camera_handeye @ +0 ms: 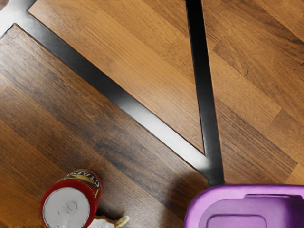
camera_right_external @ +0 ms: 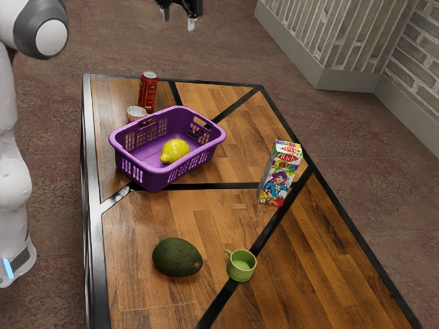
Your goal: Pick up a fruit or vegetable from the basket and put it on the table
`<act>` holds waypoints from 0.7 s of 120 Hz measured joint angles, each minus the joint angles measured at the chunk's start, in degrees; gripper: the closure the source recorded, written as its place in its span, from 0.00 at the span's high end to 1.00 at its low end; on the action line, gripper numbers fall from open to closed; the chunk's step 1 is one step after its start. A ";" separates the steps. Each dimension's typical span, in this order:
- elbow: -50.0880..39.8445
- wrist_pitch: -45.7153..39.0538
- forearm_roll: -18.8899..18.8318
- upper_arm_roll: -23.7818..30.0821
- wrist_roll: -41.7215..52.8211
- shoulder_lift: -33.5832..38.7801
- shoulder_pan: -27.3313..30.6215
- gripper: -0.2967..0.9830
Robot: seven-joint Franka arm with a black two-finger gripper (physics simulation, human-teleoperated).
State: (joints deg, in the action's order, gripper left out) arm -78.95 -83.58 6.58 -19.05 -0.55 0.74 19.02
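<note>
High above the table's far end, at the top of the exterior view, my gripper (camera_right_external: pixel 178 18) is open, its two fingers apart with nothing between them. The purple basket (camera_right_external: pixel 129 162) stands on the wooden table (camera_right_external: pixel 158 212), lower than the gripper. Inside it lies a yellow lemon (camera_right_external: pixel 175 150). A dark green avocado (camera_right_external: pixel 178 258) rests on the bare tabletop, outside the basket. The wrist view includes one corner of the basket (camera_handeye: pixel 204 205) beside the black strips of the table (camera_handeye: pixel 118 66); the lemon is not visible there.
Behind the basket are a red can (camera_right_external: pixel 147 92), also in the wrist view as a can (camera_handeye: pixel 66 207), and a small white bowl (camera_right_external: pixel 136 113). A juice carton (camera_right_external: pixel 280 174) stands toward the exterior view's right. A green cup (camera_right_external: pixel 241 266) sits beside the avocado.
</note>
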 joint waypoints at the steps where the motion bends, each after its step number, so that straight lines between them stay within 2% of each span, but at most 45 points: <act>1: 0.00 0.00 -0.01 0.00 -0.01 0.00 0.43 0.75; 19: 0.00 0.05 -0.12 -0.01 -0.24 -0.02 6.79 0.75; 38: 0.07 0.11 -0.11 0.07 -0.59 0.03 10.24 0.75; 47: 10.66 1.54 -2.88 1.56 -0.72 1.65 10.42 0.75; 53: 13.86 2.42 -4.32 2.12 -0.78 2.37 5.40 0.75; 68: 15.66 3.90 -6.15 3.88 -0.66 2.27 -18.18 0.75; 84: 13.84 4.75 -6.57 5.61 0.46 -3.68 -28.36 0.75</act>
State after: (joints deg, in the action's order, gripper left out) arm -65.11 -78.84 0.00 -13.44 -0.09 -2.95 -9.34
